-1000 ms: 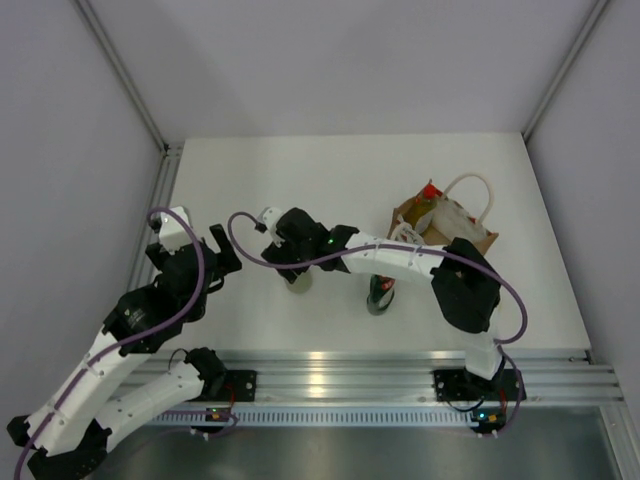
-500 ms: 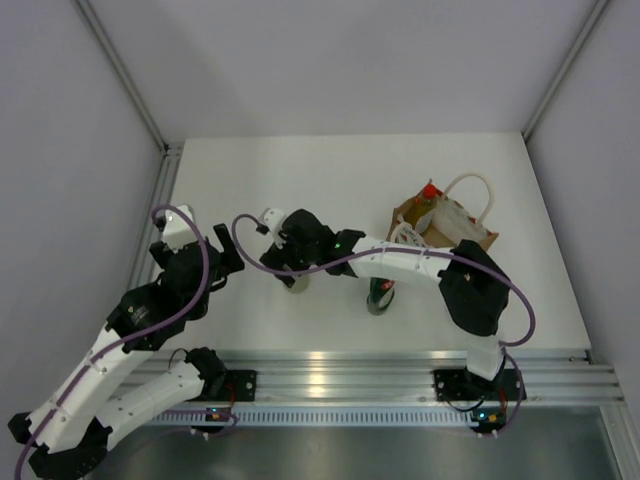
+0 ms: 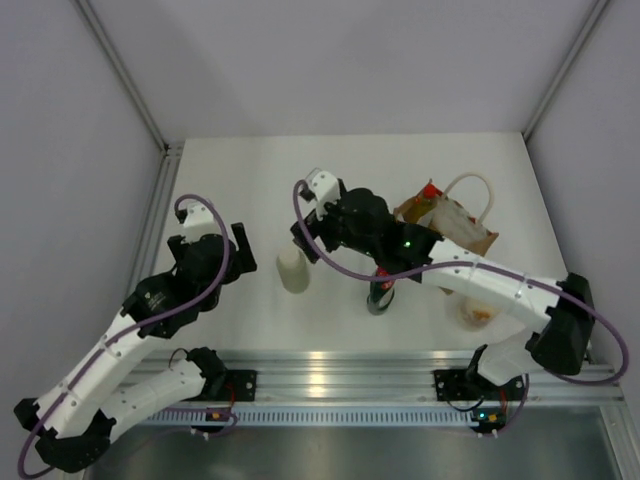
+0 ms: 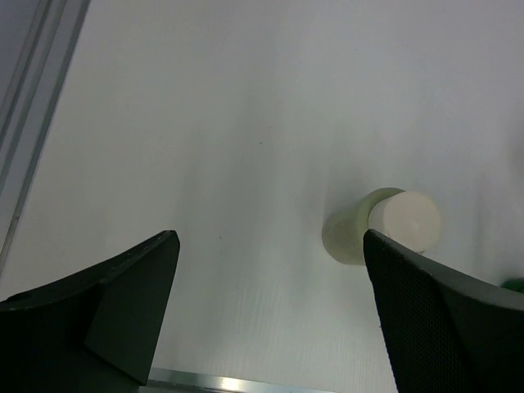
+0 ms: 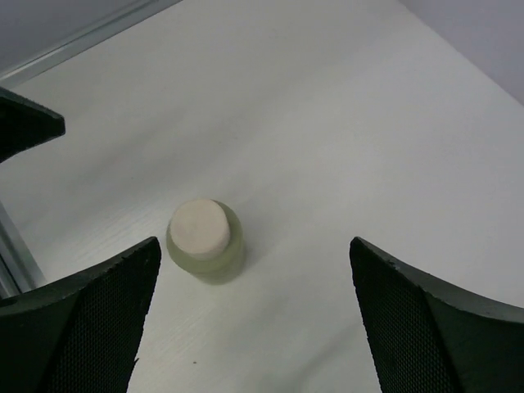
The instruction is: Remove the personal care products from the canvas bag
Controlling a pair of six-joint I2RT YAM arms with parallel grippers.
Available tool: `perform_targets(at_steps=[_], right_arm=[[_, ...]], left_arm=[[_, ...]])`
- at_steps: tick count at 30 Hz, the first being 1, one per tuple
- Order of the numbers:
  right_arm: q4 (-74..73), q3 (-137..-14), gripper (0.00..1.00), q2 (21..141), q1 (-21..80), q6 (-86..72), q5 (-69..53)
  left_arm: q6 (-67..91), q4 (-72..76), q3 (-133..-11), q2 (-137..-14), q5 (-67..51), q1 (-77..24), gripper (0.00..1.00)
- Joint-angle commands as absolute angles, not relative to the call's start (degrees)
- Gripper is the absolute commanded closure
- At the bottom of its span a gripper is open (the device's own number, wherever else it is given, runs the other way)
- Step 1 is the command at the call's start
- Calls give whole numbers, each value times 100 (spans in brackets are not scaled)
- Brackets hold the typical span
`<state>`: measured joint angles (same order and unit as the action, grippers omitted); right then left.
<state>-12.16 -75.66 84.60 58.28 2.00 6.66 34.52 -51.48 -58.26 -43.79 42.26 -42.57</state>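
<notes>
Left of the canvas bag (image 3: 478, 238), and well apart from it, the pale grey-white cylinder (image 3: 293, 270) stands upright on the white worktop (image 3: 250, 170), touched by neither arm. Between the bag and that cylinder, the right gripper (image 3: 312, 228) hangs above the worktop, released, its jaws spread wide with nothing held; its wrist camera looks down on the cylinder's flat top. Farther left of the bag than the cylinder, the left gripper (image 3: 240, 250) is likewise released and empty, and in its wrist view the cylinder stands close beside one finger. Inside the bag, the yellow bottle (image 3: 428, 203) is upright, its red cap showing above the rim near the pale rope handles (image 3: 470, 190). On the near-left side of the bag, out on the worktop, the dark green bottle (image 3: 380, 297) stands upright, partly hidden beneath the right arm. On the near side of the bag, the cream bottle (image 3: 470, 312) stands on the worktop, also partly covered by that arm
</notes>
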Motion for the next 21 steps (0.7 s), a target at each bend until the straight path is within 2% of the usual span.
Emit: perform_targets(at_steps=[1, 10, 14, 21], right_arm=[[-1221, -7287, 7, 7641, 5338, 18, 1213], [-2117, -6495, 7, 6198, 3272, -1248, 879], [-2696, -6495, 7, 6091, 2682, -1397, 1151], [-2848, -6653, 9, 6442, 2004, -1783, 1616]], left_arm=[[3331, -4826, -6099, -4649, 3666, -4271, 2], [3296, -4298, -6494, -5659, 2454, -4280, 2], [3278, -3921, -6758, -6116, 1865, -4280, 2], [3375, -3402, -7145, -6837, 1196, -4289, 2]])
